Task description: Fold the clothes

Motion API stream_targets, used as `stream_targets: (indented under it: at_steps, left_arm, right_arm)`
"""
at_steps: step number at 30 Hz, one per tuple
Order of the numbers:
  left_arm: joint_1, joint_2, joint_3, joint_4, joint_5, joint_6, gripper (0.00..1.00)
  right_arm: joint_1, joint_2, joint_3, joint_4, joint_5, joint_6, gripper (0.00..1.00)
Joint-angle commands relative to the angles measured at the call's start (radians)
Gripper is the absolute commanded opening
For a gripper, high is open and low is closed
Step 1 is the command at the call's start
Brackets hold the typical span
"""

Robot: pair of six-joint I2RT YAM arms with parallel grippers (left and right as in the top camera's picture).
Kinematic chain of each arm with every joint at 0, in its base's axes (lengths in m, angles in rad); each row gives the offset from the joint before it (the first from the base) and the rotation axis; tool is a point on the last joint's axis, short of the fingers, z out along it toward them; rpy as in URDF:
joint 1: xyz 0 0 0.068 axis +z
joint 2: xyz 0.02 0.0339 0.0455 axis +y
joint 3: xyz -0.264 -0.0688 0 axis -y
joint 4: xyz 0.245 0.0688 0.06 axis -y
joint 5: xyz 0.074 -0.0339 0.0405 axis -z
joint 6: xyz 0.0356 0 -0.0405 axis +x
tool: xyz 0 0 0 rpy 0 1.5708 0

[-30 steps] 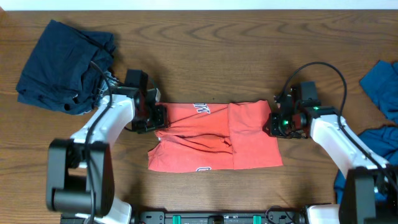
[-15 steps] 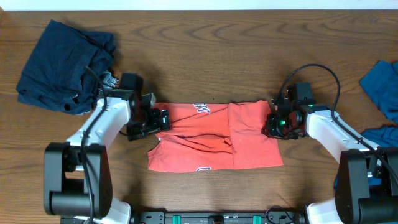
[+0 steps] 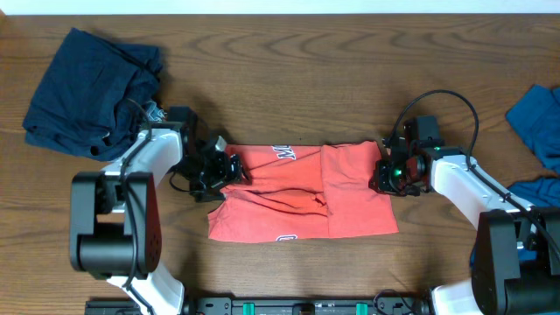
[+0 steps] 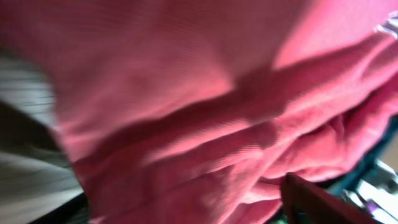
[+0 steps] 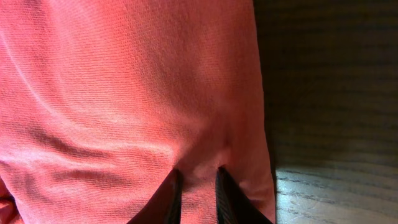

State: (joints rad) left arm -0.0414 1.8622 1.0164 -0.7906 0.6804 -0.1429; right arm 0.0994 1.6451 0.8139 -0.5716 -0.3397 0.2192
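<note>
A red garment (image 3: 302, 192) with white lettering lies partly folded at the table's middle. My left gripper (image 3: 223, 168) is at its upper left corner, and the cloth there is bunched against it. The left wrist view is filled with blurred red cloth (image 4: 186, 106); one dark finger (image 4: 323, 202) shows at the lower right, and I cannot tell the jaws' state. My right gripper (image 3: 385, 175) is at the garment's right edge. In the right wrist view its two fingers (image 5: 196, 183) are close together, pinching a ridge of the red cloth (image 5: 124, 93).
A dark navy garment (image 3: 92, 92) lies heaped at the back left, just behind my left arm. Blue clothes (image 3: 535, 114) lie at the right edge, with more blue cloth (image 3: 525, 197) beside my right arm. Bare wood table (image 3: 289, 79) lies behind the red garment.
My left gripper has turned and moved down and toward the front at the garment's upper left corner, the cloth there nearly unchanged. My right gripper has barely moved.
</note>
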Motion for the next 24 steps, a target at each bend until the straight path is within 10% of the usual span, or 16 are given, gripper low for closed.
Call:
stream_targets:
  at_steps: [1, 12, 16, 24]
  left_arm:
    - [-0.019, 0.115, -0.052, 0.013, -0.01, 0.042, 0.73]
    - [-0.019, 0.117, -0.052, 0.01, 0.079, 0.151, 0.39]
    - [-0.019, 0.117, -0.051, 0.009, 0.079, 0.17, 0.06]
    - [-0.019, 0.095, 0.013, -0.103, -0.019, 0.169, 0.06]
  right_arm:
    - [0.014, 0.02, -0.01, 0.004, 0.024, 0.014, 0.17]
    - [0.012, 0.019, -0.01, 0.003, 0.051, 0.02, 0.19]
    - [0.012, 0.019, -0.01, 0.003, 0.052, 0.02, 0.19]
    - [0.0, -0.006, -0.002, -0.021, 0.052, 0.02, 0.18]
